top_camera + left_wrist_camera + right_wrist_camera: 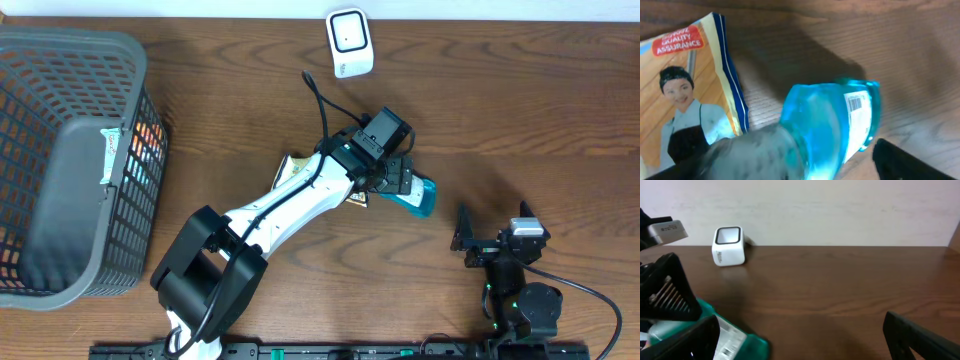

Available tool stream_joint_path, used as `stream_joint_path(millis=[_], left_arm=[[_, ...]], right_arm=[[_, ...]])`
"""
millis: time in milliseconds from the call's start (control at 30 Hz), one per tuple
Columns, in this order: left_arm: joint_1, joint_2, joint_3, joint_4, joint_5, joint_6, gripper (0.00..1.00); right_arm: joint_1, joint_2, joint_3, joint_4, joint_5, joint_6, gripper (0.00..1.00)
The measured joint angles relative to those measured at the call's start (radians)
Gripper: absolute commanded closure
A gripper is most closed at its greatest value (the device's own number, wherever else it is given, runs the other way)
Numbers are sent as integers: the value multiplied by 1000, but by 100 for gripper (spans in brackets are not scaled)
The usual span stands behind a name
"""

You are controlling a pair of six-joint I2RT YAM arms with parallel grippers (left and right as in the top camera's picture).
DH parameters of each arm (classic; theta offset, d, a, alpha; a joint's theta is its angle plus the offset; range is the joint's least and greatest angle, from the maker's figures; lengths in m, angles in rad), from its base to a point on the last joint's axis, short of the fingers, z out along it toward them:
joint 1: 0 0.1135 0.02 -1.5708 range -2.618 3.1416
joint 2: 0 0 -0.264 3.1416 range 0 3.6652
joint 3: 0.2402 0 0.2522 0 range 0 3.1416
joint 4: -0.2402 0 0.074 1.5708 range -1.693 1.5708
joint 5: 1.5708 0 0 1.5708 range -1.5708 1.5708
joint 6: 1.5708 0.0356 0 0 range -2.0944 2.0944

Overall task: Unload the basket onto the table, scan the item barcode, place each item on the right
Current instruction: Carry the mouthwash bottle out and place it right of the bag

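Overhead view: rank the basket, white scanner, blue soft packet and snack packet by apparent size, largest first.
1. Basket, by far the largest.
2. White scanner.
3. Blue soft packet and snack packet: only small parts show, so unranked between themselves.

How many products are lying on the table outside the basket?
2: a blue soft packet at the left gripper, and a printed packet beside it, partly under the left arm. More could be hidden underneath.

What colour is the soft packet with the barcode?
Turquoise blue; the soft packet shows best in the left wrist view.
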State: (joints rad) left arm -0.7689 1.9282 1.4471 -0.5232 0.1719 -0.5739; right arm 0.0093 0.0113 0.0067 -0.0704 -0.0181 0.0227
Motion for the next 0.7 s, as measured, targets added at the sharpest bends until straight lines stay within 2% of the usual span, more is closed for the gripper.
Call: stream_joint_path(millis=[333, 700], left_arm=[[0, -32, 0, -40, 1, -1, 0], [0, -334, 0, -51, -20, 25, 0]], right_arm=[[0, 0, 0, 0, 0, 0, 1], [0, 0, 0, 0, 0, 0, 1]])
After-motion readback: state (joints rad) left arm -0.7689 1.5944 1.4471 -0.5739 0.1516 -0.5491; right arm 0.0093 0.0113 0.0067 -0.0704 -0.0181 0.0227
